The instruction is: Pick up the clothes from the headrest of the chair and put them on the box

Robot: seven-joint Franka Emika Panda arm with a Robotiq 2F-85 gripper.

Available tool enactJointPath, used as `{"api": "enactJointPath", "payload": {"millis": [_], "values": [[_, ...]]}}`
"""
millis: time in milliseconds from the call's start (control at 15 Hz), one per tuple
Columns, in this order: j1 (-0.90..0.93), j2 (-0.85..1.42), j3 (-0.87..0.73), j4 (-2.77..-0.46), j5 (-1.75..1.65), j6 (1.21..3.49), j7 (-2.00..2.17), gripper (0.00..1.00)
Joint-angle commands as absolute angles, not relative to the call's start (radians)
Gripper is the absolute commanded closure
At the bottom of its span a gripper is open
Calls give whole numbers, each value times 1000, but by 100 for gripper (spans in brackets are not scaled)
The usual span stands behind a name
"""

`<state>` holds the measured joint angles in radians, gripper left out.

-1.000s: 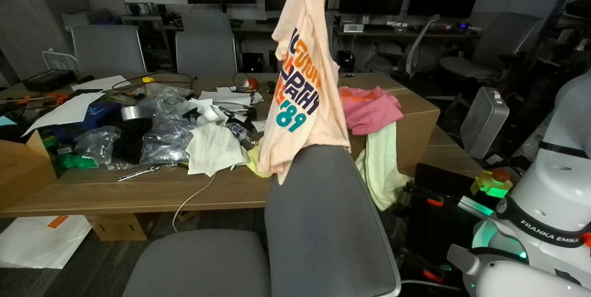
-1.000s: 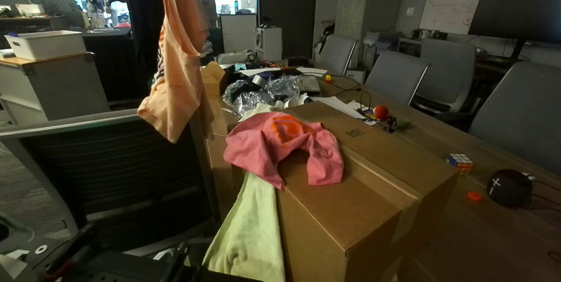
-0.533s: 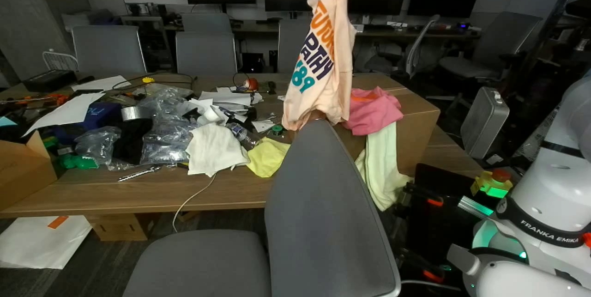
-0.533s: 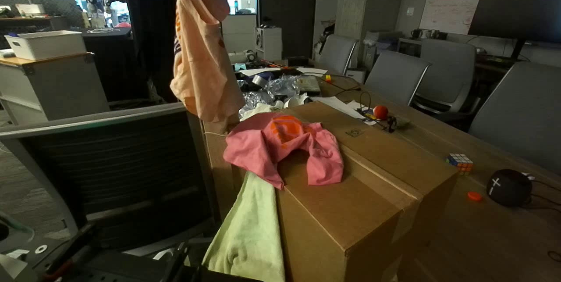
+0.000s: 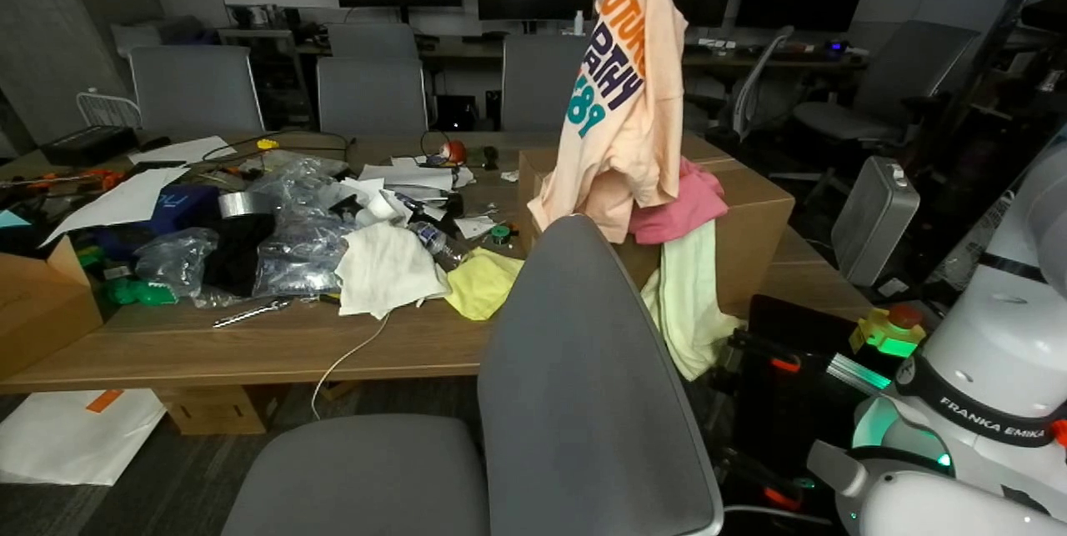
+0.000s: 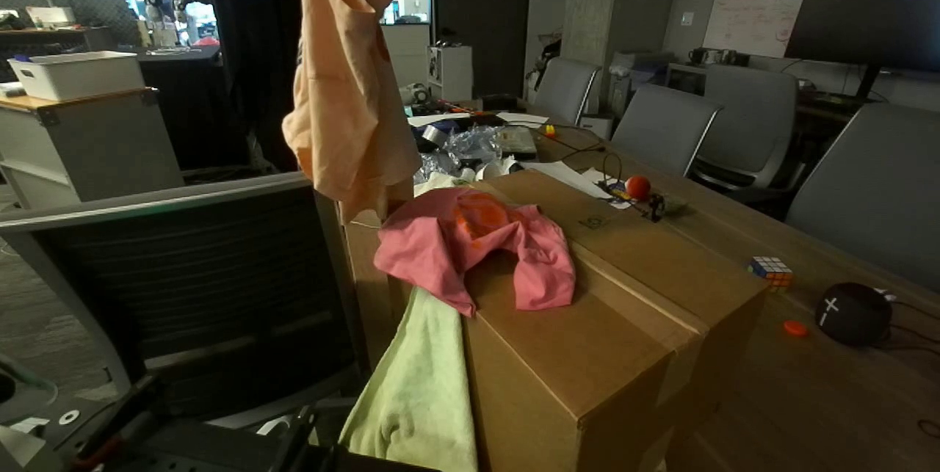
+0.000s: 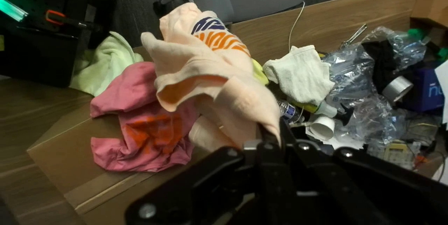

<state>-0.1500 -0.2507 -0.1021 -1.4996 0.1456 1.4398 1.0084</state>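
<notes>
- the peach T-shirt (image 6: 352, 105) hangs by the box's (image 6: 646, 259) left edge in an exterior view;
- its flat cardboard top reaches right past the rumpled pink garment (image 6: 477, 244);
- gripper (image 7: 274, 139) jaws pinched together on the T-shirt

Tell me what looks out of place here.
The pale green cloth hangs down the side of the box below the pink garment, so it looks half off. On the wooden table, a clear bottle lies on its side instead of standing.
</notes>
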Motion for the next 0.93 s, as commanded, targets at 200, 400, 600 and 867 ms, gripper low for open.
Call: {"api": "enactJointPath", "payload": {"millis": [200, 400, 600, 867], "values": [[-190, -268, -128, -1416, 164, 1400, 1110, 99], [-205, -250, -150, -1351, 163, 1361, 1139, 99], [-217, -218, -179, -1267, 172, 1311, 1166, 99], [-224, -142, -203, -1122, 161, 1207, 1228, 99]]}}
